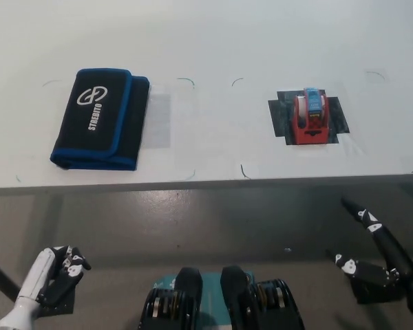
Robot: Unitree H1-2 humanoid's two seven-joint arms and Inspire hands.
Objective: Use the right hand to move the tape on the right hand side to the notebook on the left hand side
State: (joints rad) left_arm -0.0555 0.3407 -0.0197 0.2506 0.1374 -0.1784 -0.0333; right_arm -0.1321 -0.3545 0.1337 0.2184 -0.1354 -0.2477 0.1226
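Your red tape (310, 118) sits far right on the white table (220, 48), on a black patch. The notebook (101, 118), soft black with blue edges, lies left, wide bare table between. Your right hand (372, 258) hangs below the near edge, spread and holding nothing; left hand (55, 275) rests low, curled, holding nothing.

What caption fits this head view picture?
Red tape dispenser and black notebook wait apart on the table.
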